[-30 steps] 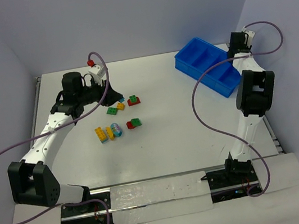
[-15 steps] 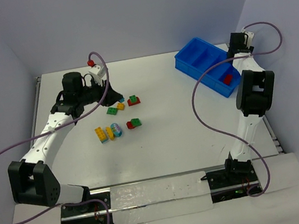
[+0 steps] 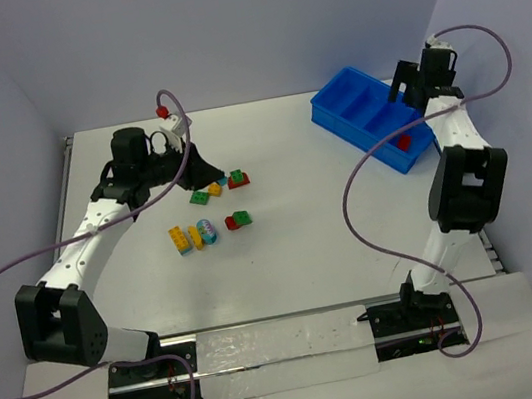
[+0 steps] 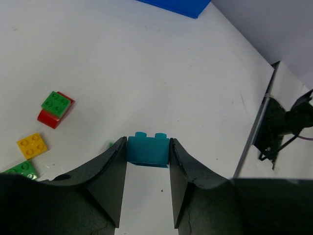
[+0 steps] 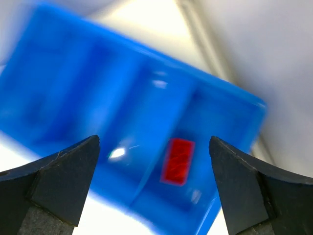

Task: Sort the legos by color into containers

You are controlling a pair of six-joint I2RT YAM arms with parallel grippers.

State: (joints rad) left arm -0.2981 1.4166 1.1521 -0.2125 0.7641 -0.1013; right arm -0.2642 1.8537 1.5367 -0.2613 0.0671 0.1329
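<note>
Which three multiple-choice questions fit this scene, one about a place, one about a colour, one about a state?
1. Where does the right gripper hang?
A) over the blue bin
B) folded onto its own base
C) against the back wall

2. What colour is the brick lying in the bin?
A) yellow
B) green
C) red

3. How is the left gripper?
A) open, empty
B) shut on a teal brick
C) shut on a yellow brick

Answers: 1 A, its camera looks into the bin; 2 C, both views show it red; 3 B, its jaws clamp it.

A white table [image 3: 305,254] stands between plain lavender walls [image 3: 248,20].
</note>
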